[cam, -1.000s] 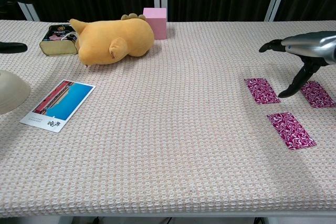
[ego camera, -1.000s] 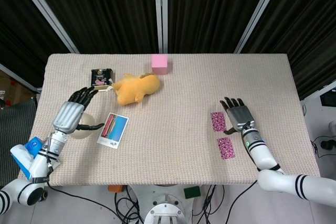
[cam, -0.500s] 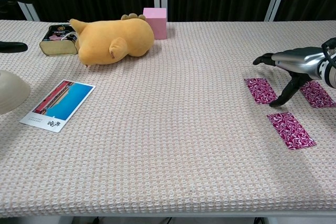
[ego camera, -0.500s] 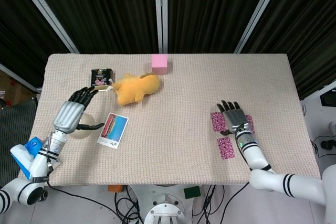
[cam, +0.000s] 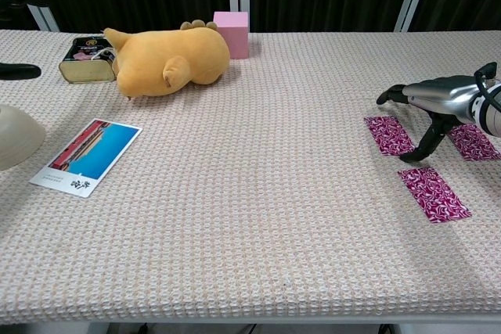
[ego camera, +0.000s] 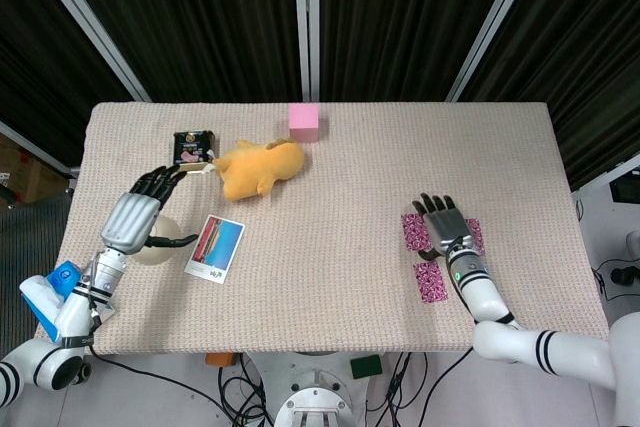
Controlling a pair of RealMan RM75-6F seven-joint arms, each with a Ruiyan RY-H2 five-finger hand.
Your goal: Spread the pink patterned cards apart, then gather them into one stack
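No text can be read. Small dark print is seen along the white lower margin of the postcard (cam: 88, 156) near the table's left edge, but it is too small to make out. A label is seen on the tin (cam: 86, 58) near the far left corner, too blurred to read.

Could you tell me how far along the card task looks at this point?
Spreading looks done: three pink patterned cards lie apart on the table. The right hand hovers among them, thumb tip near the cloth, holding nothing. Gathering them into one stack remains.
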